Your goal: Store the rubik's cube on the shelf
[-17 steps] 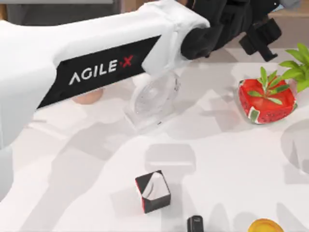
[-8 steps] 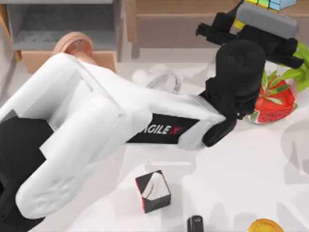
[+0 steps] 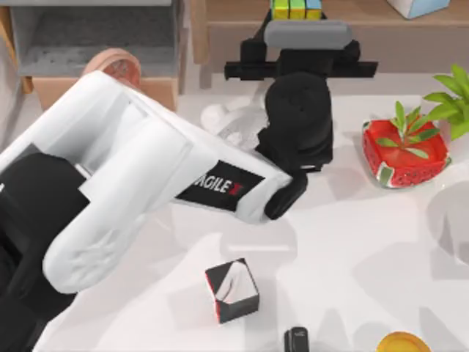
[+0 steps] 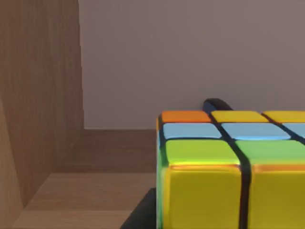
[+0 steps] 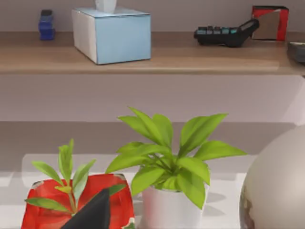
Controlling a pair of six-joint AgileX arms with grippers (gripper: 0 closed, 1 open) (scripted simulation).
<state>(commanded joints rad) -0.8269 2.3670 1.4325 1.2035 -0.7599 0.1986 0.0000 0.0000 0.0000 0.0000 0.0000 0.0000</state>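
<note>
The rubik's cube (image 3: 297,9), with green and yellow squares on top, is at the top middle over the brown wooden shelf (image 3: 234,37). My left gripper (image 3: 297,22) reaches to it from the table side and is shut on it. In the left wrist view the rubik's cube (image 4: 228,167) looms close, with yellow, green, pale blue and orange squares. It sits just over the shelf board (image 4: 81,200), to one side of the shelf's side wall (image 4: 38,95). A dark fingertip (image 4: 217,103) shows behind the cube. A dark part of my right gripper (image 5: 93,214) shows in front of the plants.
A black cube with a white-and-red pattern (image 3: 232,291) lies at the front middle. A red pot with a plant (image 3: 404,150) and a green plant (image 3: 451,99) stand at the right. A grey cabinet compartment (image 3: 88,37) is at the back left, and a blue box (image 5: 112,33) rests on the shelf.
My left arm has swung left along the shelf with the cube, from the far right corner to the top middle. The black cube has not moved.
</note>
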